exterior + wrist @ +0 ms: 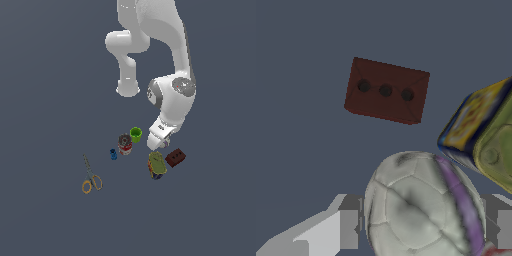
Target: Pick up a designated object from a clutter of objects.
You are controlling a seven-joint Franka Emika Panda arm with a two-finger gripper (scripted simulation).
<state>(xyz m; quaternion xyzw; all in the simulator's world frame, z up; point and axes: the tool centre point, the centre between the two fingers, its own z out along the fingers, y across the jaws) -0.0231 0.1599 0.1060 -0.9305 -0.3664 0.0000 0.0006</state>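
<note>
Straddling the striped white ball [423, 205] with the gripper [423, 225], fingers [348, 222] standing apart on either flank, contact with the ball not discernible. Sitting dead between the pads, beside the olive-yellow tin [491, 135], with the brown brick [387, 91] further off. Closing looks like the next move.

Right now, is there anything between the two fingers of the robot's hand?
Yes. In the wrist view the white ball with its purple stripe fills the gap between the hand's fingers. In the exterior view the hand hides only part of it.
</note>
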